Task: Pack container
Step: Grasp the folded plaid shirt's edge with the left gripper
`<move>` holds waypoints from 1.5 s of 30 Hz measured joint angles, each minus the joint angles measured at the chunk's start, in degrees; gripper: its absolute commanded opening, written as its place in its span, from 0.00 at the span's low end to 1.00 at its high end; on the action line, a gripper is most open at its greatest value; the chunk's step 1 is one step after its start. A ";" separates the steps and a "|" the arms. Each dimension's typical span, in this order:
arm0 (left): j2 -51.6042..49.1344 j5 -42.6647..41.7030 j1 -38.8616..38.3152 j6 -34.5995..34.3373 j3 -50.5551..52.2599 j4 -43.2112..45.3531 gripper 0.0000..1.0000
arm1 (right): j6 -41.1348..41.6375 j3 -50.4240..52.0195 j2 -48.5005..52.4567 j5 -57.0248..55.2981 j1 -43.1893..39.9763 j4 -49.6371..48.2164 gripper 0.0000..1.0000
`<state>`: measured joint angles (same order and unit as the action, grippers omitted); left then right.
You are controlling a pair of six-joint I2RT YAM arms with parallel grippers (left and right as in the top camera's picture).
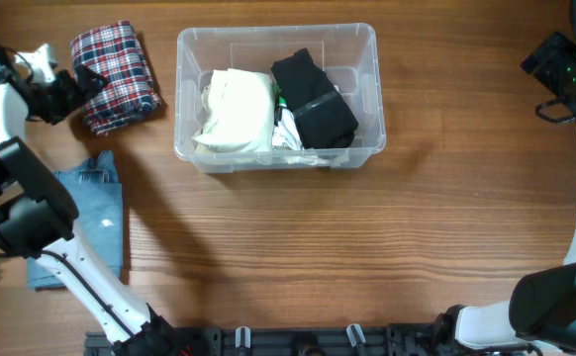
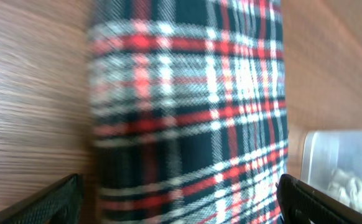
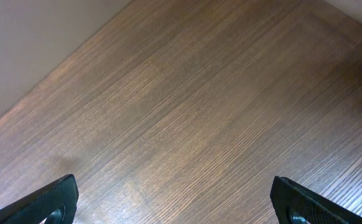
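The clear container (image 1: pixel 365 40) sits at the table's upper middle and holds a cream garment (image 1: pixel 237 109), a black garment (image 1: pixel 314 99) and a bit of white cloth. A folded red, white and navy plaid garment (image 1: pixel 116 75) lies left of it and fills the left wrist view (image 2: pixel 187 112). My left gripper (image 1: pixel 80 87) is open, its fingers wide on either side of the plaid garment (image 2: pixel 181 202). The container's corner shows in the left wrist view (image 2: pixel 343 168). My right gripper (image 3: pixel 175 202) is open and empty over bare wood at the far right (image 1: pixel 565 69).
A folded pair of light blue jeans (image 1: pixel 90 213) lies at the left edge, partly under my left arm. The wall edge shows at the upper left of the right wrist view.
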<state>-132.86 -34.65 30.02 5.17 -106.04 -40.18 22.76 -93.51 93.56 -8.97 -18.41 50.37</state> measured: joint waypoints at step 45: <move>-3.39 9.31 -3.78 -18.43 -0.26 9.18 1.00 | 0.00 0.00 0.00 0.00 0.00 0.00 1.00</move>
<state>-136.25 -25.34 26.24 -13.26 -106.30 -31.00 22.76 -93.51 93.56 -8.97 -18.41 50.37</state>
